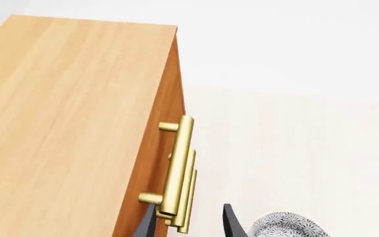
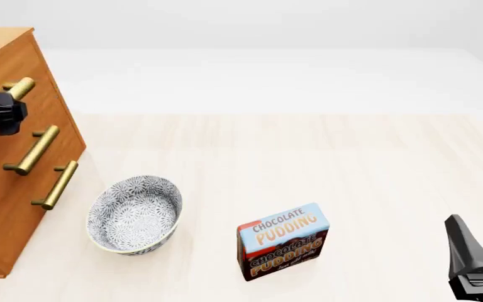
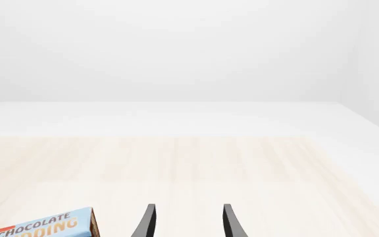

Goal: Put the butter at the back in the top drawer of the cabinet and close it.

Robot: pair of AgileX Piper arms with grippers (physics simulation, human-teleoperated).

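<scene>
Your left gripper [image 1: 188, 220] is sitting at the top drawer [image 2: 19, 100] of the cabinet [image 1: 64, 123]. Its two dark fingers are standing apart, one on each side of the lower end of the brass handle [image 1: 177, 165], and the wrist view is not showing them pressing on the bar, so you are having it open around the handle, not clamped. In the front view the gripper is covering the lower part of that same handle. All three drawers are looking shut, with their fronts flush.

Just beyond the left gripper's fingertips, the patterned bowl [image 2: 134, 215] is showing at the edge of the wrist view; it is standing on the table [image 2: 309, 163] near the foot of the cabinet.

Your right gripper [image 3: 186, 222] is hanging low over the table with its fingers spread wide and nothing between them. The pudding box [image 2: 283, 240] is standing upright beside it, toward the bowl, and apart from the fingers.

The butter is not appearing in any of the three views, so I cannot tell you where it is lying.
</scene>
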